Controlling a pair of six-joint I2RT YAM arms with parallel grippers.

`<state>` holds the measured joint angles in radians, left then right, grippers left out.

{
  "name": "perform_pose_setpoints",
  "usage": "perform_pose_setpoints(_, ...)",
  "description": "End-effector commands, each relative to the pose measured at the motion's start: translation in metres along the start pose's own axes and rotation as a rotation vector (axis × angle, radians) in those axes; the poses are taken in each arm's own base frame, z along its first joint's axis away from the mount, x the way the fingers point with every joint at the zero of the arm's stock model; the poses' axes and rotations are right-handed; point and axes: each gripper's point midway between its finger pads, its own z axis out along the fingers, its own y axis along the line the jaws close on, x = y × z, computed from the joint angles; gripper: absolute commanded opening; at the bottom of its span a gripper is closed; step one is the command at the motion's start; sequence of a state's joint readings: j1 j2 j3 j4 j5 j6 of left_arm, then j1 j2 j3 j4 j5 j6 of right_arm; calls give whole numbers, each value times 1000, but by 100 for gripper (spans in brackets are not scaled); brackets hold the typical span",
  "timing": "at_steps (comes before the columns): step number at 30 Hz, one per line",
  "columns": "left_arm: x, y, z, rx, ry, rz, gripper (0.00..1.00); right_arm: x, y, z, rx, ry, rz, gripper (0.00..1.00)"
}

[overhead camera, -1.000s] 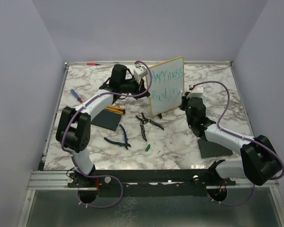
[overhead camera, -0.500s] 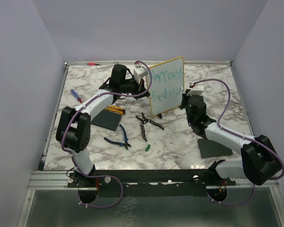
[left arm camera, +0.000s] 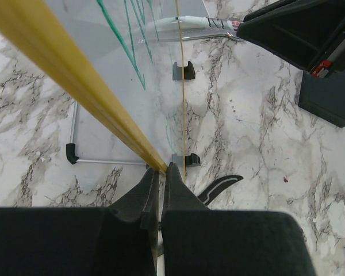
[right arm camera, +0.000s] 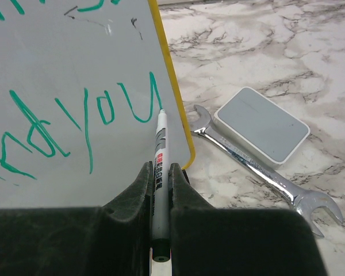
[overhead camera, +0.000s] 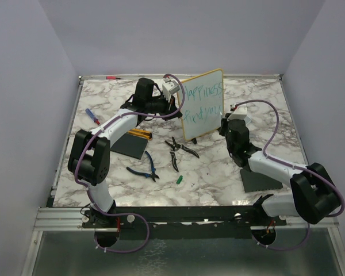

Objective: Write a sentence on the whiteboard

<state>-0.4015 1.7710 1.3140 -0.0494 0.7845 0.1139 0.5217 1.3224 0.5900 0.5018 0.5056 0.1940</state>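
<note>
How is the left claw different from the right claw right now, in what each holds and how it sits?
The left claw is shut on the whiteboard itself, pinching its yellow rim; the right claw is shut on a marker. The left claw meets the board edge-on; the right claw faces its written side, marker tip at the last stroke of "you". Both are shut at the same board.

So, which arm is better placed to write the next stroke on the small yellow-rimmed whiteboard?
Right. The right gripper holds the white marker pen, tip on the teal-green sentence; the left gripper grips the whiteboard by its yellow rim, steadying it.
</note>
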Motion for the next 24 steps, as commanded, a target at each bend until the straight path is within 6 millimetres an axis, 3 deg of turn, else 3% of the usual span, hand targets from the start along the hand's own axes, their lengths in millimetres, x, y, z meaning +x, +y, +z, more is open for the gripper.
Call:
perform_pose_setpoints(1, 6, -1, -1, -5, 18, 35, 0, 24, 3, 0, -22, 65, 4, 0)
perform_pose_setpoints(7, 6, 0, -1, -6, 18, 35, 0, 26, 0, 4, 2, 68, -6, 1)
perform_pose_setpoints(14, 5, 0, -1, -7, 17, 37, 0, 13, -4, 10, 42, 34, -27, 1)
perform_pose_setpoints(19, 5, 0, -1, -7, 18, 33, 0, -4, -9, 11, 76, -3, -32, 1)
perform_pose_setpoints(24, 6, 1, -1, -13, 19, 30, 0, -30, -16, -2, 99, -47, -11, 1)
